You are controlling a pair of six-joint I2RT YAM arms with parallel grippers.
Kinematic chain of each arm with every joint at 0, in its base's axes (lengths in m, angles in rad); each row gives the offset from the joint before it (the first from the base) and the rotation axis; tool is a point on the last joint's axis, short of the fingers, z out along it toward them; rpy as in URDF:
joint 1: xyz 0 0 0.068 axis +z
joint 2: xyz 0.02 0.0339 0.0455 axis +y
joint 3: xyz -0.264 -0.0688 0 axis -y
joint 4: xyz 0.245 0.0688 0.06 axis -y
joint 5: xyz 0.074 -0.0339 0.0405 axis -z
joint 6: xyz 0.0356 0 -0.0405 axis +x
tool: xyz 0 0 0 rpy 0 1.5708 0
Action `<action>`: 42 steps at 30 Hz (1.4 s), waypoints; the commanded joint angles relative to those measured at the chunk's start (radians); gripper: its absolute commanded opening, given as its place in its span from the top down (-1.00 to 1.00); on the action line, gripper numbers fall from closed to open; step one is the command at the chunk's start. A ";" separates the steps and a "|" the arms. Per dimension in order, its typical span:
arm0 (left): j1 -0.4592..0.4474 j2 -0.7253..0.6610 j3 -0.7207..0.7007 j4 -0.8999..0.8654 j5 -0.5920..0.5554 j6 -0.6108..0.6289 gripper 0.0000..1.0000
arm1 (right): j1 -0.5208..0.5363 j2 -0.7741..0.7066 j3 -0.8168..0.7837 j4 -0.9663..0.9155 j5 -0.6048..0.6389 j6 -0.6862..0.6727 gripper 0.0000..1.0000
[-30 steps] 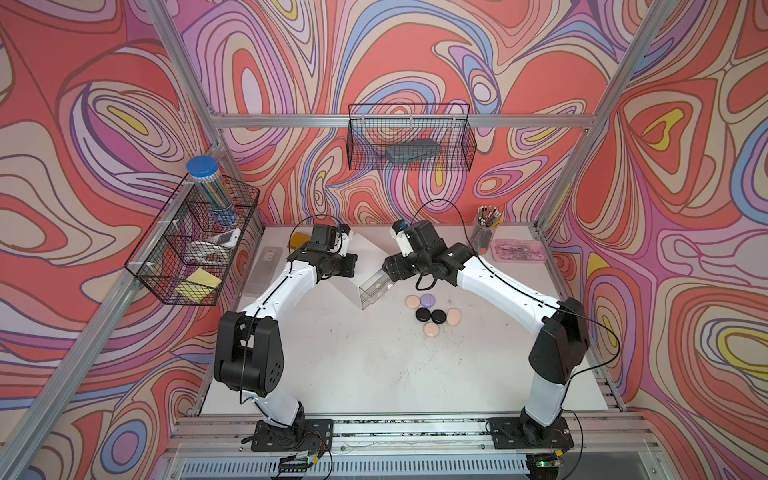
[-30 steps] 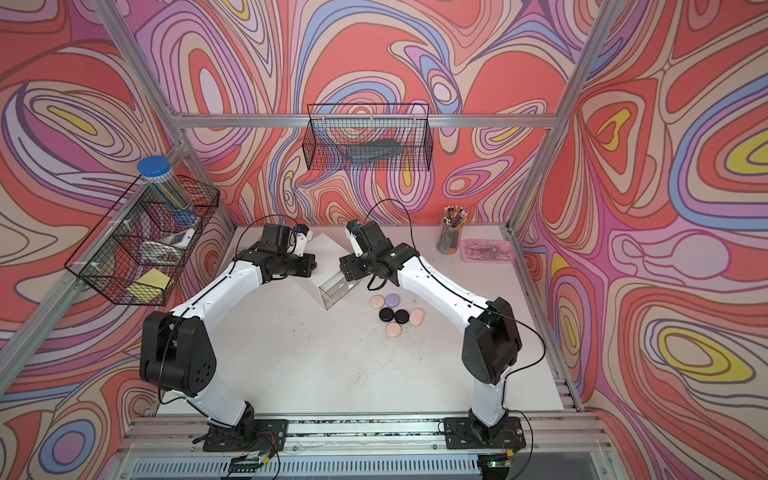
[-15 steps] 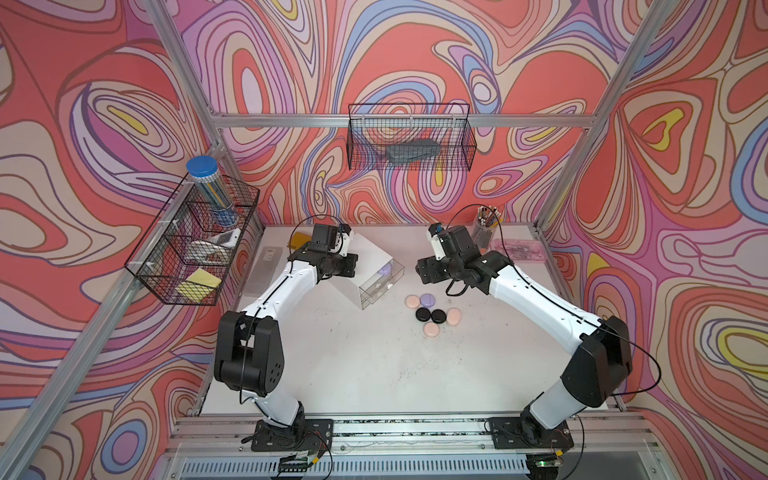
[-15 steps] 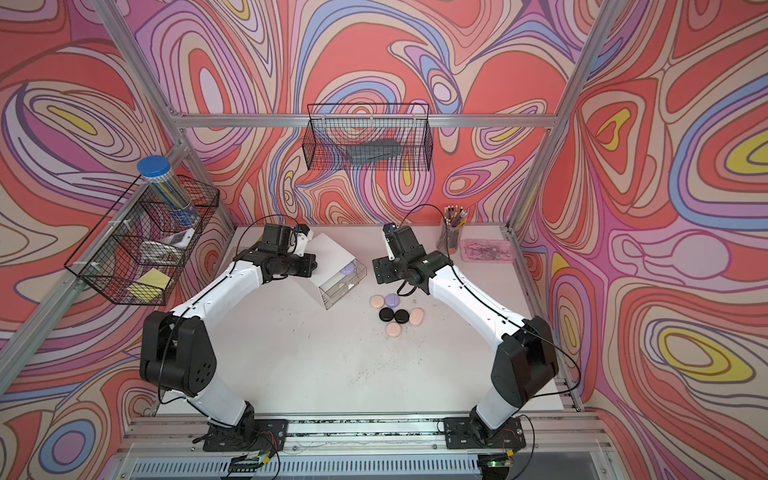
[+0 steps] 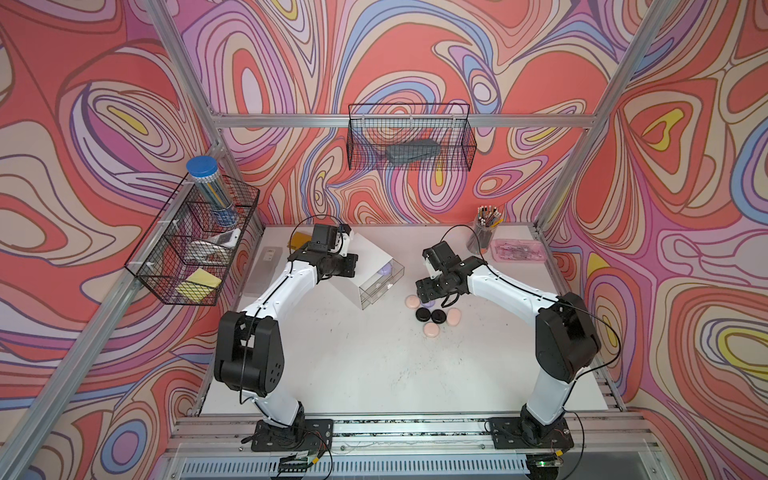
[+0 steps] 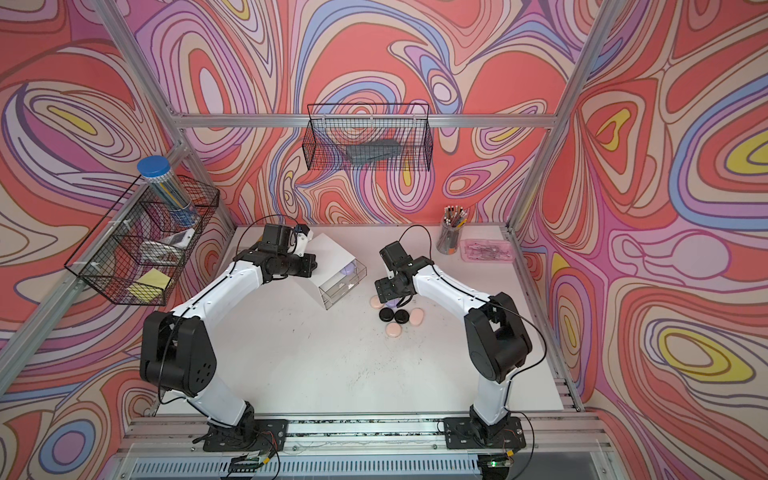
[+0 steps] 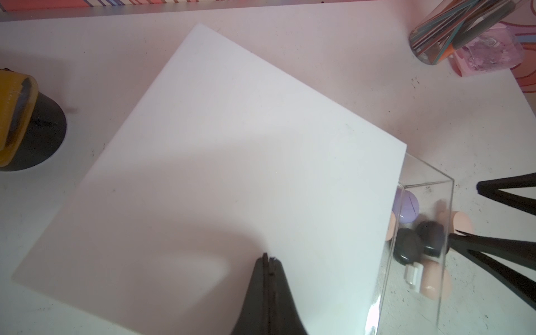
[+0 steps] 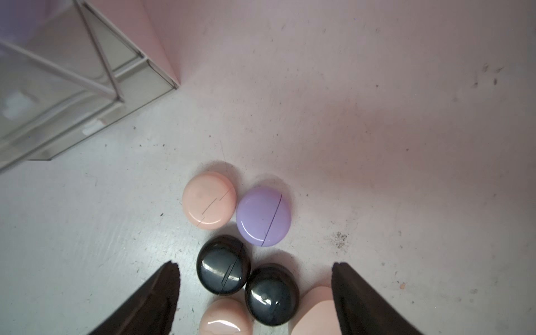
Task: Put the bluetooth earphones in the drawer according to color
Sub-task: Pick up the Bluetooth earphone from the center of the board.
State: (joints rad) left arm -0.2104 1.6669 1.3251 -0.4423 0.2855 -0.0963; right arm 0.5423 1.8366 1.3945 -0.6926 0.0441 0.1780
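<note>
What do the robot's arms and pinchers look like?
The left arm and right arm are white tubes with chunky black joints. Thin black cables loop along them. The left gripper and right gripper each have two pointed black fingers.

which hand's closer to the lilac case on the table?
Right. The right hand hangs open over the cases, the lilac case just ahead of it. The left hand is shut over the cabinet, farther off.
</note>
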 commanded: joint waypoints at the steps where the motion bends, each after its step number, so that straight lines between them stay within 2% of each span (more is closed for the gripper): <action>1: -0.010 0.047 -0.007 -0.111 -0.003 0.013 1.00 | -0.008 0.032 0.004 -0.017 -0.032 0.015 -0.68; 14: -0.011 0.050 -0.007 -0.110 -0.005 0.014 1.00 | -0.045 0.114 -0.017 0.033 -0.081 0.047 -0.71; 27: -0.011 0.051 -0.006 -0.115 -0.008 0.017 1.00 | -0.048 0.229 0.086 0.002 -0.038 0.044 -0.68; 42: -0.011 0.052 -0.006 -0.114 -0.008 0.017 1.00 | -0.051 0.270 0.133 -0.031 -0.050 0.049 -0.46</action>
State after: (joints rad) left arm -0.2111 1.6718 1.3296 -0.4427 0.2855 -0.0933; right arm 0.4957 2.0922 1.5227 -0.7097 -0.0059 0.2222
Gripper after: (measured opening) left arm 0.053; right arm 0.731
